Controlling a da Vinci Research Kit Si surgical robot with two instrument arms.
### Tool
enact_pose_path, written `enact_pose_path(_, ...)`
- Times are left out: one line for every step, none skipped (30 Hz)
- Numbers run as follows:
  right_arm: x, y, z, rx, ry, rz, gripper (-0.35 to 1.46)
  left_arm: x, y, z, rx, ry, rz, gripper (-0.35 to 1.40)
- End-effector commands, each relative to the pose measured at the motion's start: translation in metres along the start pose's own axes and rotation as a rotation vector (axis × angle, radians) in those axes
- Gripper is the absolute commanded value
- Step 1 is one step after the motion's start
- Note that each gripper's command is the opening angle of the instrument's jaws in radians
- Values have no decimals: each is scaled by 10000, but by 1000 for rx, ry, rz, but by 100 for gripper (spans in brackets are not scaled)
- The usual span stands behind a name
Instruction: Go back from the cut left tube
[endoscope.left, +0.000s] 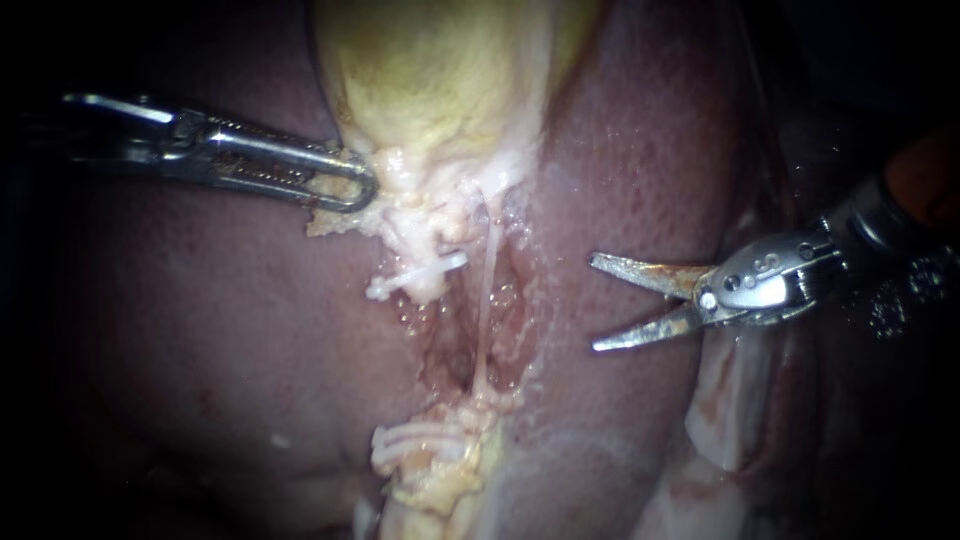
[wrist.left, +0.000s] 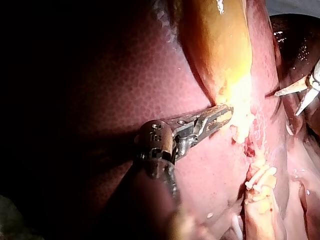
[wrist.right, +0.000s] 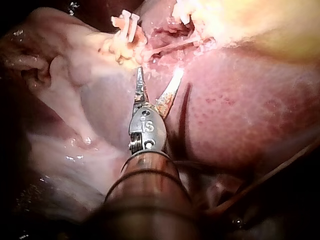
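Beside the cut left tube, on its far side from the left instrument, my right instrument hovers above the liver with its hand apart: two blades spread, gripping nothing. The cut tube lies in two stumps. The upper stump bears a white clip, and the gallbladder rises just above it. The lower stump, also clipped, sits well apart from the upper one. A thin uncut tube runs alongside the gap between the stumps, on the side nearer the blades. Just beyond the upper stump, my left instrument has its hand clamped on pale tissue at the gallbladder's edge.

To retreat well, I judge the right instrument should bring its blades together first. It should then draw straight back along its own shaft, away from the cut tube, so no tip catches the thin uncut tube or scores the liver. The left hold should not slacken meanwhile, as slack could swing that tube toward the blades.
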Motion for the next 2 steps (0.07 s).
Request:
enact_pose_path(0,0,0,15,5,0,145,0,0,-1,-1,-1,0,-35)
enact_pose_path(1,0,1,28,10,0,145,0,1,-2,-2,-1,0,-35)
